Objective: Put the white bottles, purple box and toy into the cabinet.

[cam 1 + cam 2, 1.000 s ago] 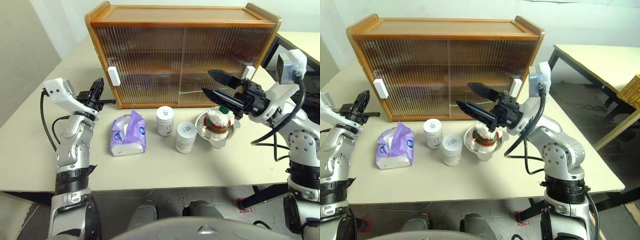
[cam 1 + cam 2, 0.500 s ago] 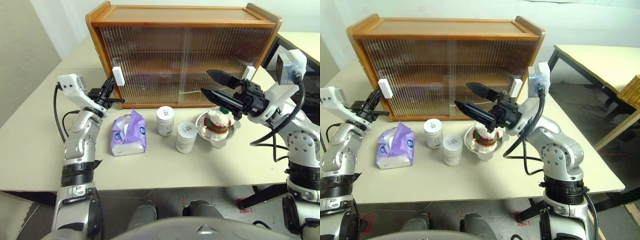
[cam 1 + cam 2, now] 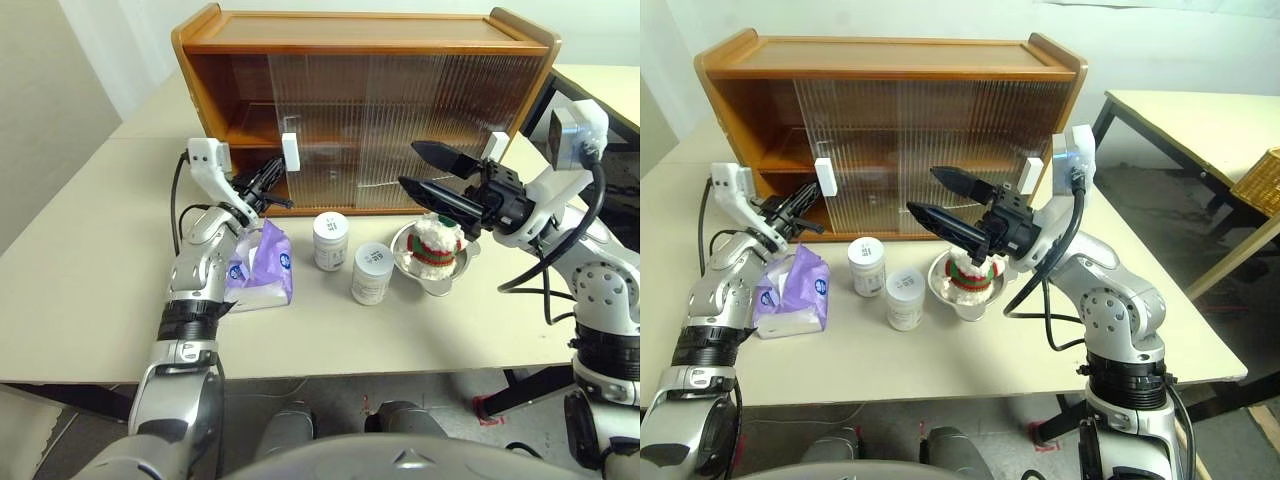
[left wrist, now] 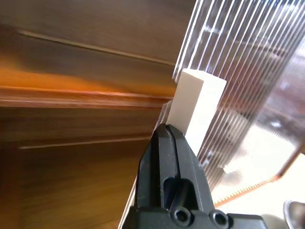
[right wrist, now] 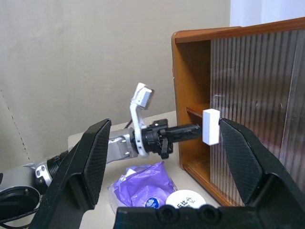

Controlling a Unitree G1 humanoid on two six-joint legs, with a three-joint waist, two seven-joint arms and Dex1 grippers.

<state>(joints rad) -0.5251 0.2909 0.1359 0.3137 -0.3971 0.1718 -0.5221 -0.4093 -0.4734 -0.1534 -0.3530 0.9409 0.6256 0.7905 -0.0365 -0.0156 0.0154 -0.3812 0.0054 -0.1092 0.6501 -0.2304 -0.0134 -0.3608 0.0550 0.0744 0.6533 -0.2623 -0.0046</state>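
The cabinet (image 3: 365, 40) stands at the back of the table, its left sliding door pushed partway right so the left ends of both shelves lie open. My left gripper (image 3: 272, 186) is shut, its tip pressed against that door's white handle (image 4: 196, 107). In front stand two white bottles (image 3: 330, 240) (image 3: 371, 273), and the purple box (image 3: 258, 265) lies just under my left forearm. The toy (image 3: 437, 243) sits in a steel bowl (image 3: 404, 242). My right gripper (image 3: 408, 165) hovers open above the toy, pointing left, holding nothing.
The right door's white handle (image 3: 497, 143) sits just behind my right gripper. A second table (image 3: 1180, 110) and a wicker basket (image 3: 1265, 180) stand off to the right. The table front (image 3: 330, 340) is bare.
My left gripper has swung right against the left door's handle, and the door has slid right with it, opening the cabinet's left end. The right arm has not moved.
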